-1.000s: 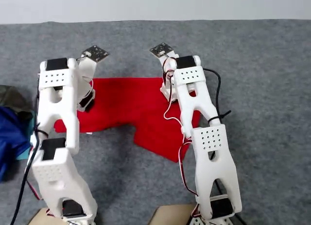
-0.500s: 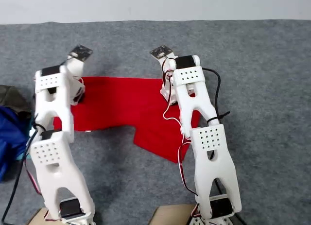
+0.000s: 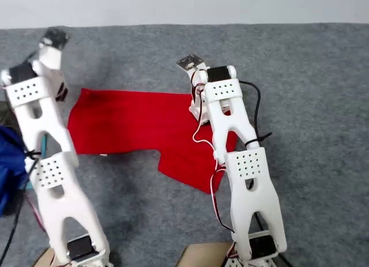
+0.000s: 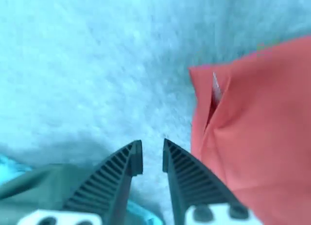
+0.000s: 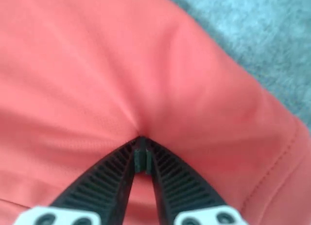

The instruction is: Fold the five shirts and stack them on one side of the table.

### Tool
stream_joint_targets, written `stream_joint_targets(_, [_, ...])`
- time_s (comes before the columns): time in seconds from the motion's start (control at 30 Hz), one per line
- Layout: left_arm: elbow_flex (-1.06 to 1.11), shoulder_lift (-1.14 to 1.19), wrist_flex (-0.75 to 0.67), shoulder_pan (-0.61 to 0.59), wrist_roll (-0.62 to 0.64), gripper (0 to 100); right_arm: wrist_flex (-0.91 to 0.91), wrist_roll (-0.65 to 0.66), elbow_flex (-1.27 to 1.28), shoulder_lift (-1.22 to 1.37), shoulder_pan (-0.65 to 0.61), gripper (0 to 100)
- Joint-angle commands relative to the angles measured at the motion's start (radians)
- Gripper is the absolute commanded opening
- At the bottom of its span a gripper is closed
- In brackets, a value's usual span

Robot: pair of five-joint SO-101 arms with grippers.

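Table [image 3: 311, 76]: grey felt, red shirt [image 3: 132, 123] spread mid-surface.
Right gripper [image 5: 141, 159]: pinched tight on shirt fabric.
Left gripper [image 4: 152, 157]: slightly parted, empty, beside shirt's edge.

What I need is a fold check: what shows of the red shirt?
The red fabric shirt lies flat on the grey carpeted table, one flap toward the arm bases. A white tag shows near one corner. The right tool is shut on its cloth, puckering it; the open left tool hangs beside it.
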Motion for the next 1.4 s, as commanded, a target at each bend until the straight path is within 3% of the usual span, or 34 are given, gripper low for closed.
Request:
stream_joint_targets(0.0, [-0.166, -0.006, 0.072, 0.061, 0.012, 8, 0.019, 0.008, -0.015, 0.005, 0.004, 1.0])
stream_joint_targets(0.1, [-0.173, -0.003, 0.063, 0.144, 0.015, 8, 0.019, 0.008, -0.015, 0.005, 0.001, 1.0])
stream_joint_targets(0.2, [-0.127, 0.018, -0.04, 0.196, 0.064, 8, 0.019, 0.008, -0.015, 0.005, 0.001, 1.0])
stream_joint_targets(0.5, [-0.085, 0.195, -0.207, 0.196, 0.104, 8, 0.019, 0.009, -0.014, 0.007, 0.001, 1.0])
stream_joint_targets(0.83, [-0.085, 0.321, -0.351, 0.072, 0.078, 8, 0.019, 0.011, -0.009, 0.007, 0.001, 1.0])
stream_joint_targets(1.37, [-0.171, 0.321, -0.35, -0.158, -0.035, 8, 0.021, 0.011, -0.009, 0.008, 0.001, 1.0])
